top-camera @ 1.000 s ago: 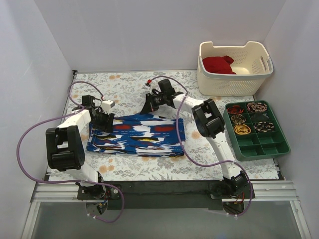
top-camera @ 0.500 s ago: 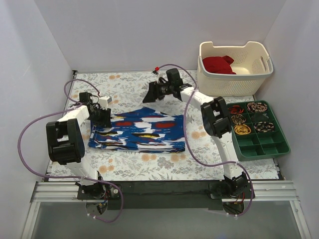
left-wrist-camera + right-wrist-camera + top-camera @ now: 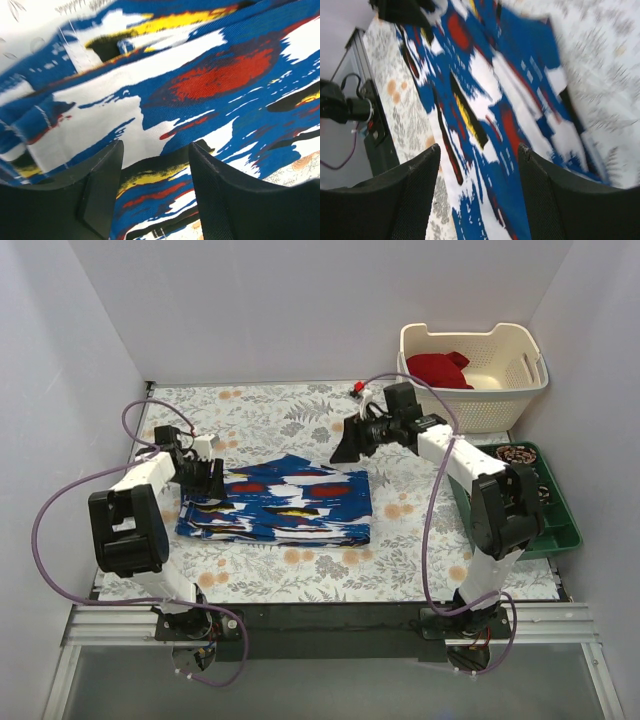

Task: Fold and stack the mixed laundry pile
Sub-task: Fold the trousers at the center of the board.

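Observation:
The blue garment (image 3: 280, 502) with white, red and black print lies folded flat in the middle of the table. My left gripper (image 3: 213, 484) hovers low over its left edge. In the left wrist view this gripper (image 3: 156, 167) is open, with printed cloth (image 3: 200, 85) lying loose under the gap. My right gripper (image 3: 344, 450) hangs above the garment's far right corner. It is open too (image 3: 479, 172), looking down along the blue garment (image 3: 490, 115) with nothing held. The deep red garment (image 3: 438, 370) lies bunched in the basket.
The cream perforated basket (image 3: 470, 415) stands at the back right. A green tray (image 3: 556, 532) of coiled items sits along the right edge, partly under the right arm. Purple cables loop beside both arms. White walls close in on three sides.
The right gripper has opened, let go of the blue garment's far edge and swung right and back. The left gripper stayed at the left edge and opened wider.

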Robot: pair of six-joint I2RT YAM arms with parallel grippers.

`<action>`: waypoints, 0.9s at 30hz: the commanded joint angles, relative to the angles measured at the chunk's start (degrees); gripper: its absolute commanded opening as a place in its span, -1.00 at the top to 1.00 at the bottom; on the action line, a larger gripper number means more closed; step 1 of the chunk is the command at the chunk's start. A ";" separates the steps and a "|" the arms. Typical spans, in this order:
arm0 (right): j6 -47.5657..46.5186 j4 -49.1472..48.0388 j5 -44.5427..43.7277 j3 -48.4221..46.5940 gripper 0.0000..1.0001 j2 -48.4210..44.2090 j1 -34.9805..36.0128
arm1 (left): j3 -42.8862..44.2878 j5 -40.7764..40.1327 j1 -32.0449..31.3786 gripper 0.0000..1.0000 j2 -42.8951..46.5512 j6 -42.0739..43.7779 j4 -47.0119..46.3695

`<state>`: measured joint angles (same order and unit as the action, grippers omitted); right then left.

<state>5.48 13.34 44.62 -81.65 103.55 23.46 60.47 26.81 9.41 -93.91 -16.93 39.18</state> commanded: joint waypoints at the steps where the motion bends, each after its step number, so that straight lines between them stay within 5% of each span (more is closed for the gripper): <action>1: -3.89 5.73 1.88 10.43 -0.39 2.53 0.53 | -1.49 -2.45 0.52 -0.08 -2.33 -2.41 2.13; 9: -5.30 5.29 -2.78 21.25 -0.46 5.88 0.00 | 1.75 -8.09 1.49 -0.12 -9.96 -2.50 0.46; 17: -8.00 5.10 -7.34 26.90 -0.50 -1.94 0.01 | 23.60 -3.98 -1.85 -0.05 -25.79 -6.18 2.29; 21: -12.67 8.88 -9.55 16.82 -0.52 -5.36 -1.75 | 25.67 1.12 -1.33 -0.06 -22.38 -9.17 4.59; 27: -13.21 13.55 -0.86 15.28 -0.19 -8.79 2.02 | 21.38 6.58 -0.53 -0.07 -12.80 -9.09 7.14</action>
<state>-5.13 22.17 39.31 -65.69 99.68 22.26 85.21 29.61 7.90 -114.85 -26.02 46.41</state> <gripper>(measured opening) 0.646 0.531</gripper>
